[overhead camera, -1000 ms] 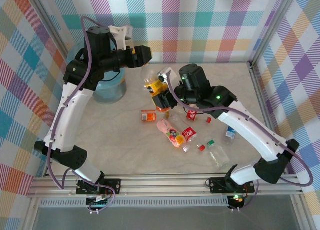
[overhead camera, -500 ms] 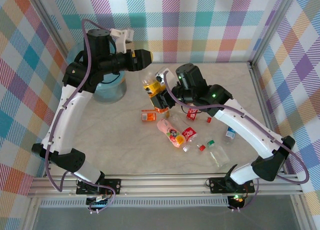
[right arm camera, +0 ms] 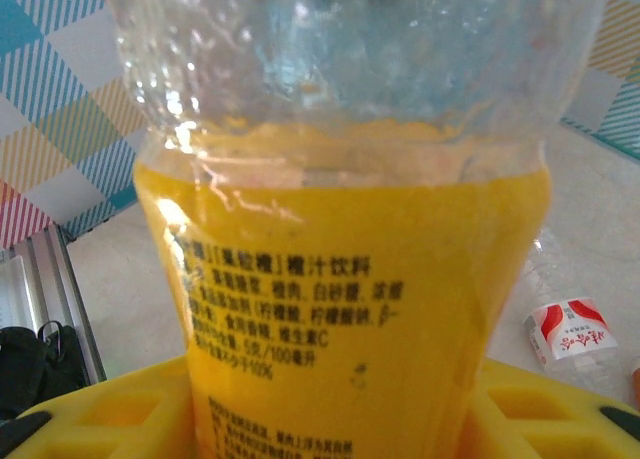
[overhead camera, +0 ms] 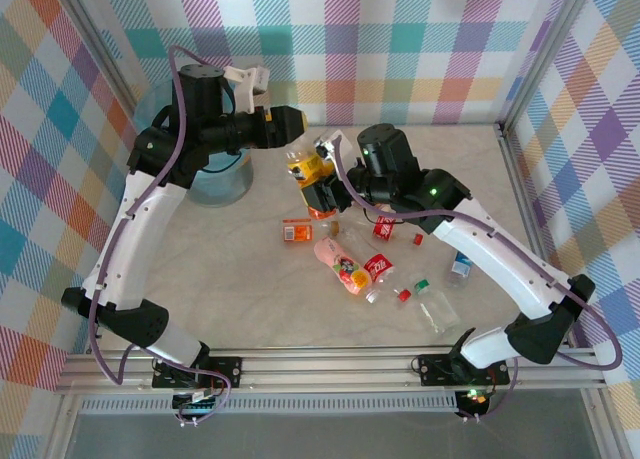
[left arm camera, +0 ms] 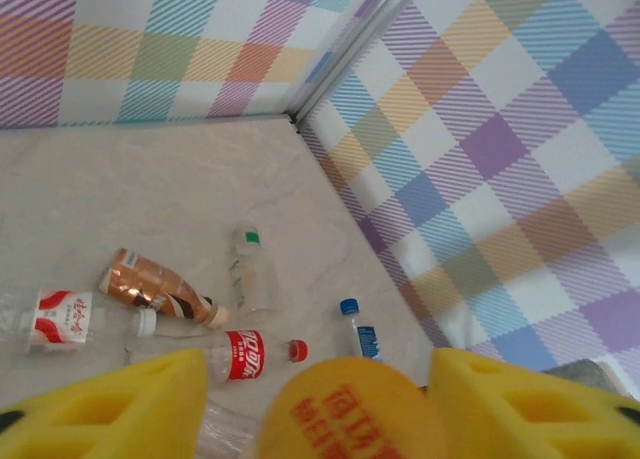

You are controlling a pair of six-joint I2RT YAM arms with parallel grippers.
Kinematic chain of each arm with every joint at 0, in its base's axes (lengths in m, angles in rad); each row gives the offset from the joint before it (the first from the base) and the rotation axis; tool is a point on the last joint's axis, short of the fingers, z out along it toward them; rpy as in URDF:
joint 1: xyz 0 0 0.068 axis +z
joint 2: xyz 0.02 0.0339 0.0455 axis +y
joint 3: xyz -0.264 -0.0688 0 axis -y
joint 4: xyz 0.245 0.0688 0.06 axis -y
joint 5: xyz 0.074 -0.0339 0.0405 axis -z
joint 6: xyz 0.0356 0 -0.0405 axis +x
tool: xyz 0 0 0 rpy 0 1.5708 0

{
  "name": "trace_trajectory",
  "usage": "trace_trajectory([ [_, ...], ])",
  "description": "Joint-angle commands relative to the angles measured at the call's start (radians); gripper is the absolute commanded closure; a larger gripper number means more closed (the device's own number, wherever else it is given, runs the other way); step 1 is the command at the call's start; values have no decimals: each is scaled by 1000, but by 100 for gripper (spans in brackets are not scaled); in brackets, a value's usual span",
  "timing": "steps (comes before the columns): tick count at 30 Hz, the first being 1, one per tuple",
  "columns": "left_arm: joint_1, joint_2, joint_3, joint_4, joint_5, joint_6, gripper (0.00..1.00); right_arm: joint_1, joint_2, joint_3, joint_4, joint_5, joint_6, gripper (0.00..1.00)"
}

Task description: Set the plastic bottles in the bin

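Mid-table, R gripper (overhead camera: 318,189) is clamped on the yellow-label bottle (right arm camera: 340,279), held off the table (overhead camera: 240,279). L gripper (left arm camera: 318,404) straddles the same bottle, jaws apart. Bin (overhead camera: 222,186) sits just left; other bottles (overhead camera: 350,264) lie nearby.

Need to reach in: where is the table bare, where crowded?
Bare: near-left table between the bin and the front rail; also the far-right corner. Crowded: the middle, where loose bottles lie.

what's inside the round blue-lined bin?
The black left arm crosses over the round bin lined with a translucent light-blue bag and hides most of its opening. The visible part is plain blue bag; whether anything lies inside cannot be told.
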Motion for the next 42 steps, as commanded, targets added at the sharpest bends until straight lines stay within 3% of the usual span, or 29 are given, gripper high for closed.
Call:
trace_trajectory([
  [1,11,-32,-5,25,26,-5,51,-8,-22,0,48,1,13,47],
  [7,18,-41,-14,24,2,6,56,-8,-12,3,41,-15,-2,46],
  [11,20,-55,-28,34,-11,7,69,-8,-5,5,36,-26,-3,44],
  [18,29,-86,-46,57,-91,6,100,-7,2,6,54,-16,2,34],
  [25,89,-90,-15,83,-206,10,100,-7,37,52,127,-18,36,8],
  [29,173,-38,104,67,-273,49,100,-7,94,136,123,-33,38,1],
  [37,339,181,461,28,-467,155,100,-4,203,260,111,-118,75,1],
  [42,449,264,491,96,-574,175,100,16,260,312,90,-162,81,5],
])
